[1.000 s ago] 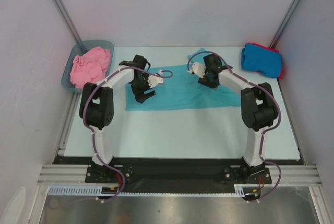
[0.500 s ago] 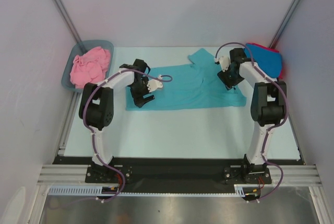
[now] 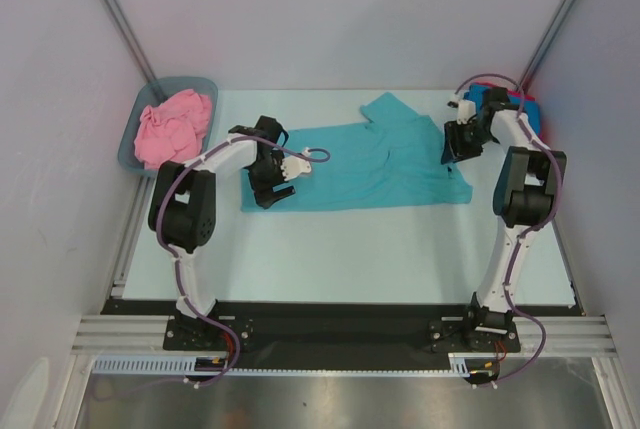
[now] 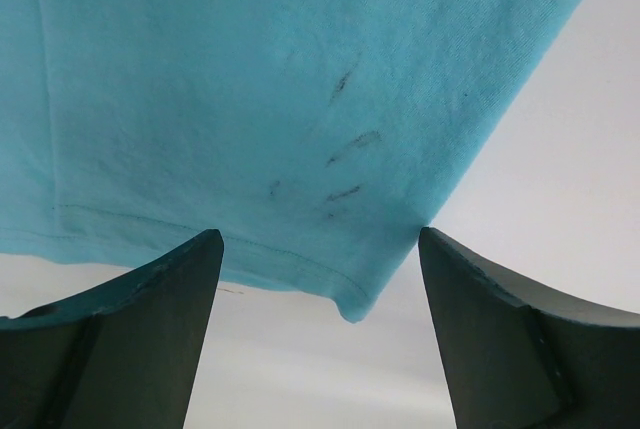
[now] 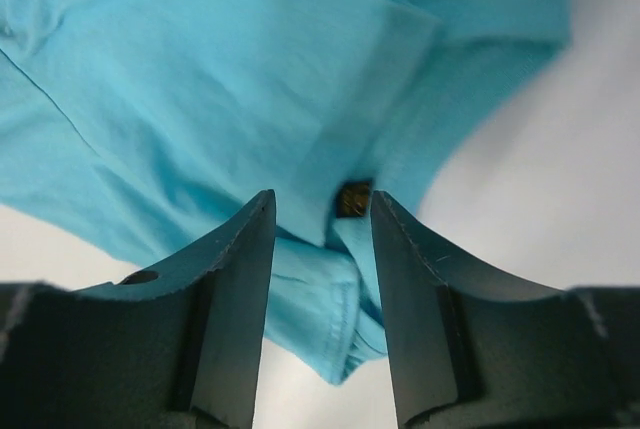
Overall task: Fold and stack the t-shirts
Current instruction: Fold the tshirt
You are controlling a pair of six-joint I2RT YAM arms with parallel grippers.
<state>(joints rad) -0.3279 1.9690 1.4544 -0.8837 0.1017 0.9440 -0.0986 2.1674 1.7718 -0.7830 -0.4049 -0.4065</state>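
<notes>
Teal short-sleeved cloth t-shirt (image 3: 370,164) lies spread flat across the middle of the pale table (image 3: 330,249), collar towards the right. Over this shirt's near-left corner hangs the left gripper (image 3: 265,189). In its wrist view the dark fingers (image 4: 130,329) stand wide apart with nothing between them but the hem corner below (image 4: 250,99). At the shirt's right sleeve end, the right gripper (image 3: 455,152) points down. Up close its jaws (image 5: 322,199) are about half apart with a rumpled fold of teal (image 5: 200,69) sitting in the gap, and I can't tell whether they pinch it. Left of the teal shirt, a crumpled pink shirt (image 3: 175,124) fills the grey-blue plastic tub (image 3: 200,82). Right of it, behind the right arm, a folded bright blue shirt (image 3: 528,111) peeks out.
</notes>
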